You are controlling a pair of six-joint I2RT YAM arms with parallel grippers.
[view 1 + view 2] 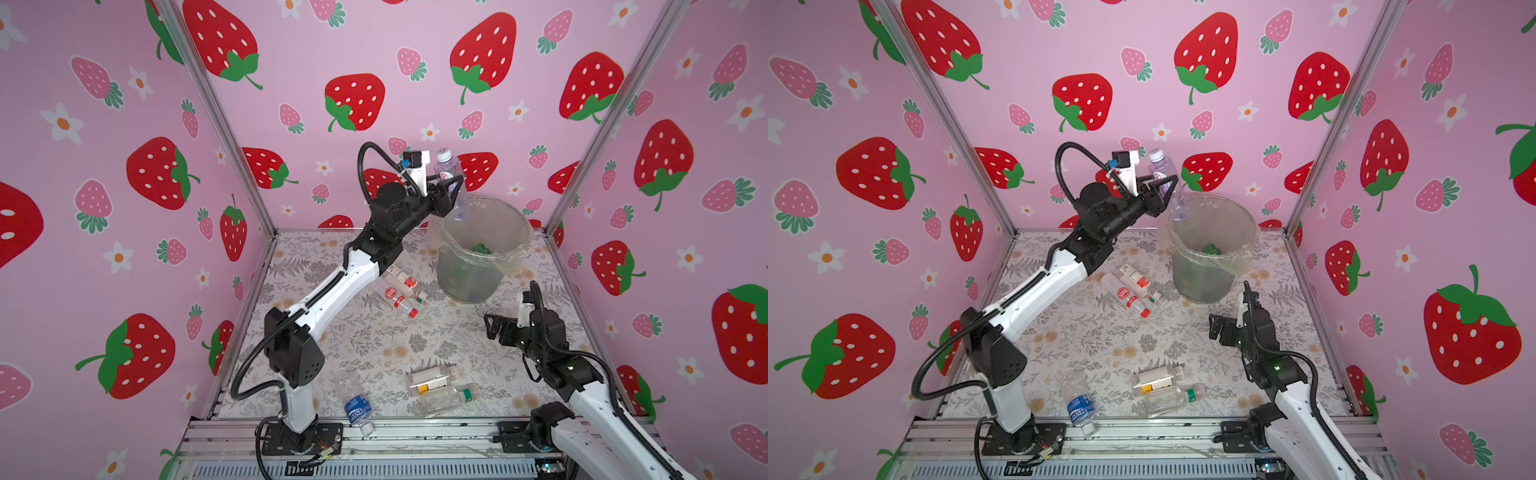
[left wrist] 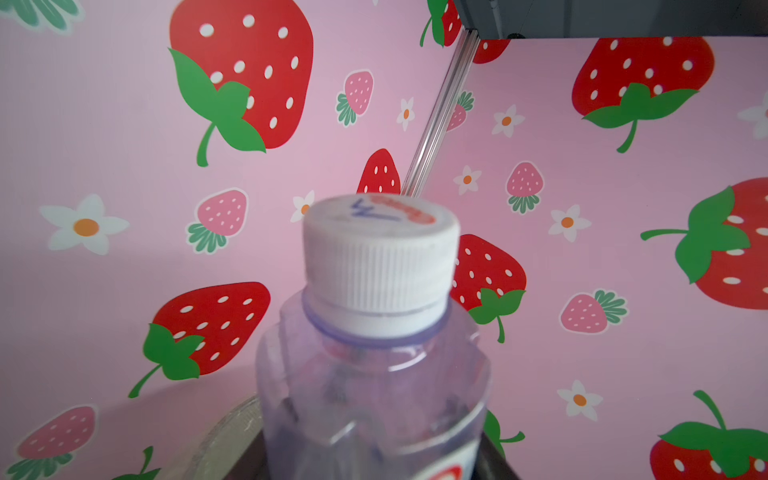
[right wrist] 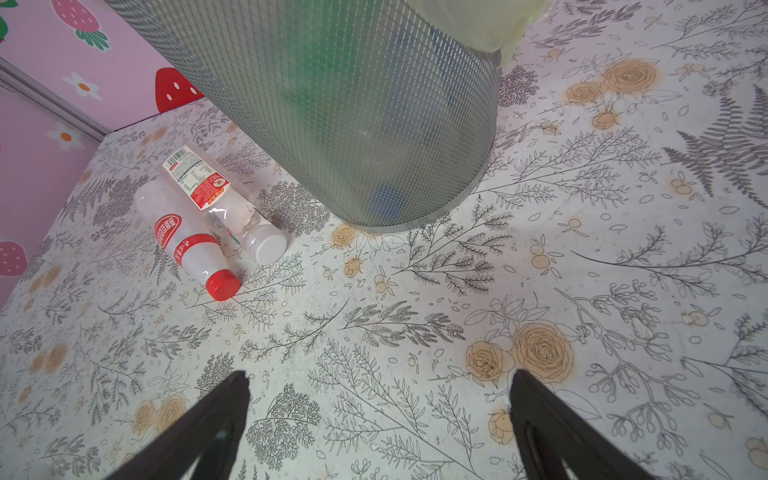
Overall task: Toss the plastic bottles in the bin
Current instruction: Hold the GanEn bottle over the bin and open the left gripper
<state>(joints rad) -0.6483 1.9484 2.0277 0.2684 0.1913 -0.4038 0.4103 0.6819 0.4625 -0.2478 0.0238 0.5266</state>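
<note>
in both top views the left gripper [image 1: 451,187] is raised over the far-left rim of the bin [image 1: 519,235], with a purple-tinted bottle [image 1: 449,168] between its jaws. The bottle is nearly upright with its white cap up, and its base hangs just inside the bin's mouth. whether the jaws clamp it or stand loose around it i cannot tell. a green bottle [image 1: 482,249] lies down inside the bin. the right gripper [image 1: 491,328] hangs low in front of the bin, near its base, spread wide and empty. just left of the bin's base lie a red-capped bottle [image 1: 400,302] and a white-capped bottle [image 1: 405,279], side by side and touching on the table [image 1: 374,345]. well in front of the bin lie three more: a blue-label bottle [image 1: 356,406], a yellow-label bottle [image 1: 430,380] and a green-capped bottle [image 1: 446,400]. the last two lie against each other. in the left wrist view the purple-tinted bottle [image 2: 374,395] fills the middle, slightly blurred, its ribbed cap [image 2: 380,257] toward the strawberry wall [image 2: 124,145]. the gripper's fingers show dark and blurred at the bottom edge, on both sides of it. in the right wrist view the two dark fingers [image 3: 224,409] stand far apart with only the flowered table [image 3: 374,316] between them — released, holding nothing. beyond them is the bin's mesh wall [image 3: 353,104], and beside its base the red-capped bottle [image 3: 187,245] and the white-capped bottle [image 3: 216,195] lie with their caps toward the camera.
</note>
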